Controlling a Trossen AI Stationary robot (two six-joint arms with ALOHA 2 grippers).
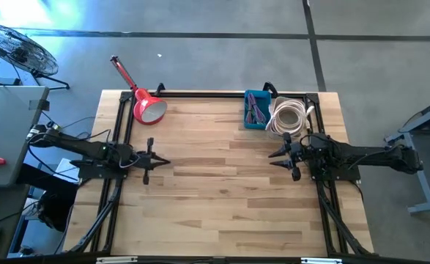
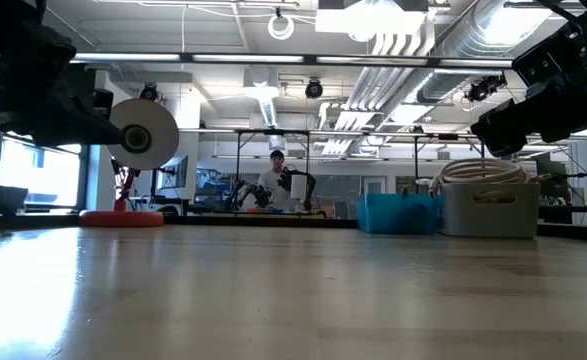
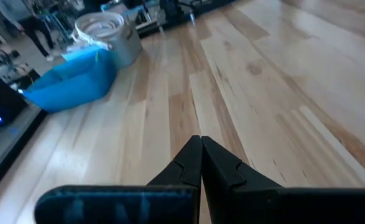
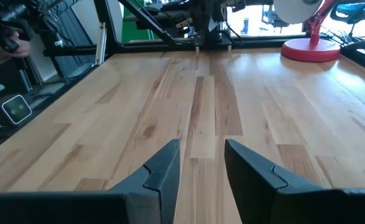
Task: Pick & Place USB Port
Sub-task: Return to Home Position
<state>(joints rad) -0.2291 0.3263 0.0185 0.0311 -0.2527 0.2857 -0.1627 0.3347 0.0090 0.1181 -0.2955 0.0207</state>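
Seen from above, a pale wooden worktop (image 1: pixel 222 205) was framed by black rails, with one dark robot arm reaching in from each side. The left claw (image 1: pixel 163 162) hovered over the left part of the worktop, its two fingers (image 3: pixel 188 163) pressed tightly together with nothing between them. The right claw (image 1: pixel 272 159) hovered over the right part, facing the left one across a wide stretch of bare wood; its fingers (image 4: pixel 163 167) were spread apart and gripped nothing. At the far right edge of the worktop two bins stood touching side by side, near the right claw. The blue bin (image 2: pixel 398 213) held a bundle of purple cable (image 1: pixel 257 110). The gray bin (image 2: pixel 488 212), the outer of the two, held a coil of white cable (image 1: pixel 288 117) that rose above its rim. A red desk lamp (image 1: pixel 147 108) sat at the far left corner, well apart from the bins. In the room behind the worktop, a person (image 2: pixel 275 180) was visible in the distance.
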